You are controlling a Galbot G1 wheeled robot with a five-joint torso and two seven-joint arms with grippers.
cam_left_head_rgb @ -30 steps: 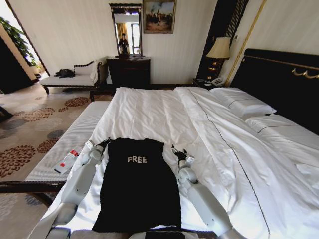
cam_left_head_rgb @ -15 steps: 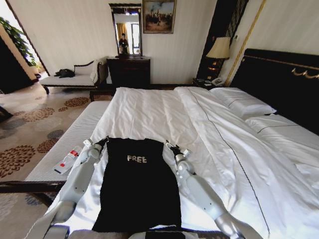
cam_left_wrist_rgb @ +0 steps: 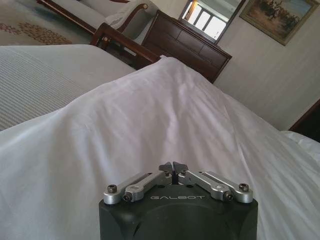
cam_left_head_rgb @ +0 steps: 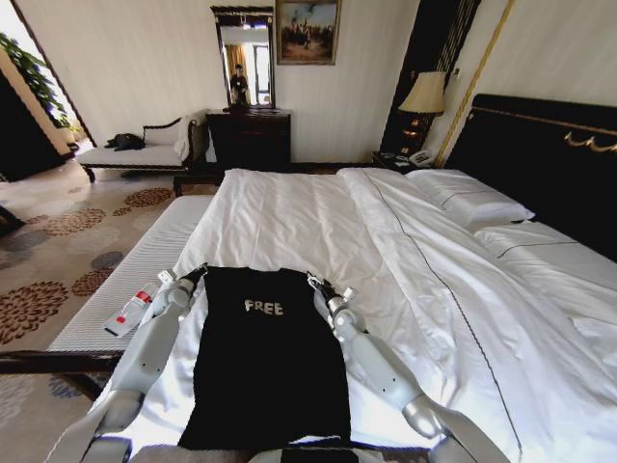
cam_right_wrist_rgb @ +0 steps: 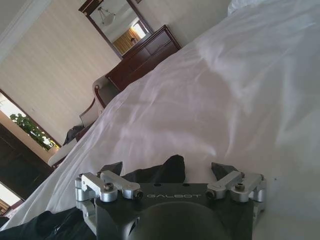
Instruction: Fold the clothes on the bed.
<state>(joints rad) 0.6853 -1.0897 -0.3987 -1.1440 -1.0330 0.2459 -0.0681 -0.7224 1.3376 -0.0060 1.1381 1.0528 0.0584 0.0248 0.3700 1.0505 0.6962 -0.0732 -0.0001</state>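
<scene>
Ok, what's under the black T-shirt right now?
The T-shirt lies flat on the bed's white duvet, which shows all around it. The left claw and right claw sit at its top corners. Anything beneath the fabric is covered.

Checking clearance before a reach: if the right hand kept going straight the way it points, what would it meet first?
Probably the T-shirt: a black fold of it lies between the right hand's open fingers, on the duvet. Depth is hard to judge, so contact may be immediate.
</scene>
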